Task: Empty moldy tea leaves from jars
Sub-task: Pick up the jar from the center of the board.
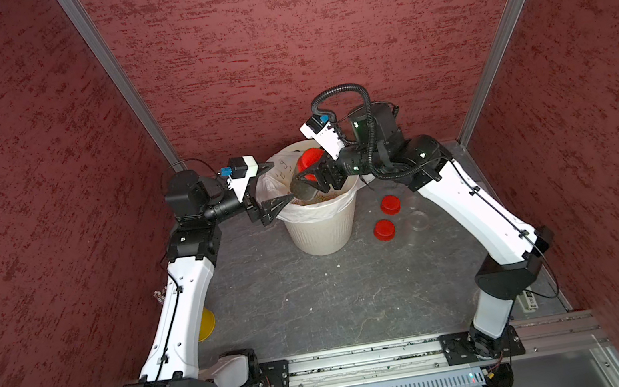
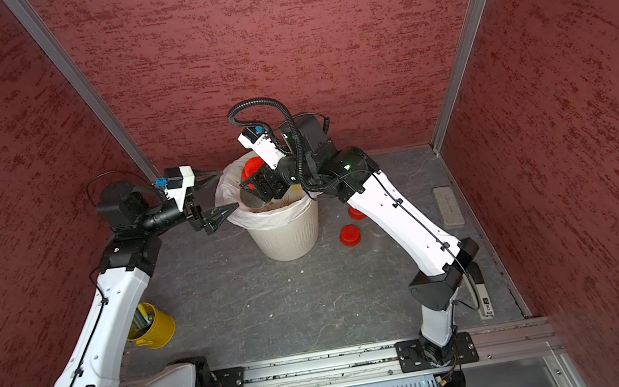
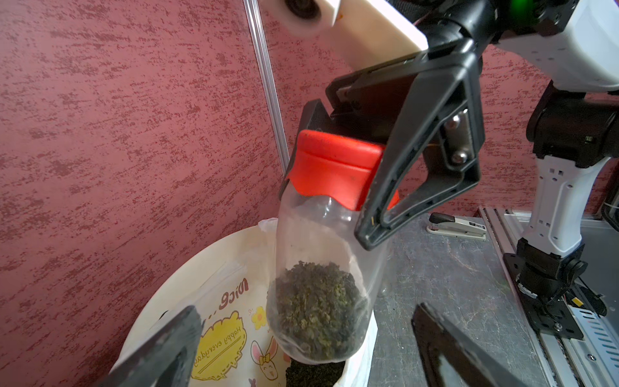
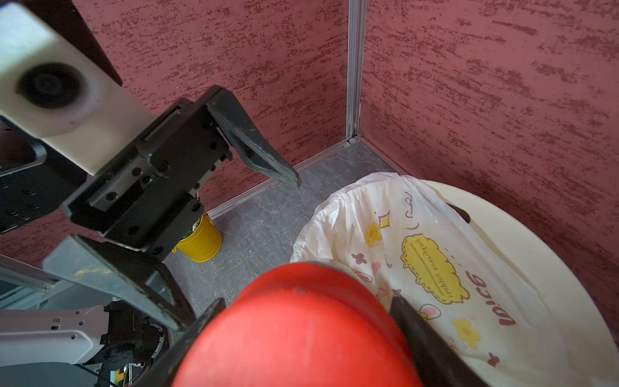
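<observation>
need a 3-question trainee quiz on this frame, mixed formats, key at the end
1. True or false: the jar clamped in the right gripper above the bin has its lid on.
2. How many loose red lids lie on the table? A one, B two, C four.
3. Fill in: the left gripper has its jaws ____.
Key: 1 true; 2 B; 3 open.

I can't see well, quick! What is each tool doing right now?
Left tool: open, holding nothing.
Right tool: shut on the jar, by its red lid.
</observation>
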Robot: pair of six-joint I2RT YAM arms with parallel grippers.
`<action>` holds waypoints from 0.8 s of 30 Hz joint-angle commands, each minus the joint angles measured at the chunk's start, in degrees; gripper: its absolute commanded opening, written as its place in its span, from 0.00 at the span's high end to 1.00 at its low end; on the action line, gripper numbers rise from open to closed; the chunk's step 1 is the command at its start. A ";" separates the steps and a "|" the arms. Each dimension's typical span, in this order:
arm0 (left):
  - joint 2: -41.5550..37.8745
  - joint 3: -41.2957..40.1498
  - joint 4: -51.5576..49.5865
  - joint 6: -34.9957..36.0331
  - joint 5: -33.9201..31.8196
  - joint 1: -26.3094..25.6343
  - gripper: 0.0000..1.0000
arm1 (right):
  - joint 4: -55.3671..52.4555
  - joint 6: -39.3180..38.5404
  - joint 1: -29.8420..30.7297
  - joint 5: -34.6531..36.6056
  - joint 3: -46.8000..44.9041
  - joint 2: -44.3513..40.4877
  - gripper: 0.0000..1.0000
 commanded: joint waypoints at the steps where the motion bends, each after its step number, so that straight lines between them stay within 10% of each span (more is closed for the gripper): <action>1: 0.66 1.03 -0.88 2.42 -0.38 -1.33 0.00 | 0.84 -1.24 -0.12 -2.54 1.86 0.62 0.59; 24: 5.35 -0.74 6.77 0.59 -2.96 -5.24 0.02 | 4.83 -0.41 0.33 -6.94 1.73 0.65 0.61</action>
